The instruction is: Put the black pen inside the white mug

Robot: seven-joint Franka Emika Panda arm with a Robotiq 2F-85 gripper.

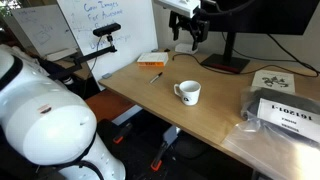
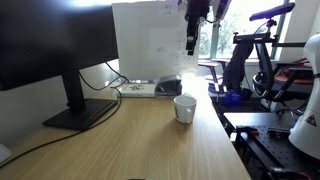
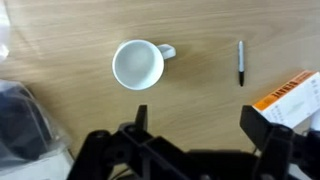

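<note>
The white mug (image 1: pixel 187 92) stands upright on the wooden desk, handle to one side; it also shows in an exterior view (image 2: pixel 185 109) and in the wrist view (image 3: pixel 138 64). The black-capped grey pen (image 3: pixel 241 62) lies flat on the desk beyond the mug's handle; it appears as a thin dark stick in an exterior view (image 1: pixel 156 76). My gripper (image 1: pixel 186 40) hangs high above the desk, open and empty, with wood between its fingers in the wrist view (image 3: pixel 196 122). It also shows in an exterior view (image 2: pixel 192 45).
An orange-and-white flat box (image 3: pixel 290 97) lies near the pen. A monitor on a stand (image 1: pixel 228 62) is at the desk's back. A dark bag with a white label (image 1: pixel 284 118) lies at one end. A whiteboard (image 1: pixel 105 30) stands beside the desk.
</note>
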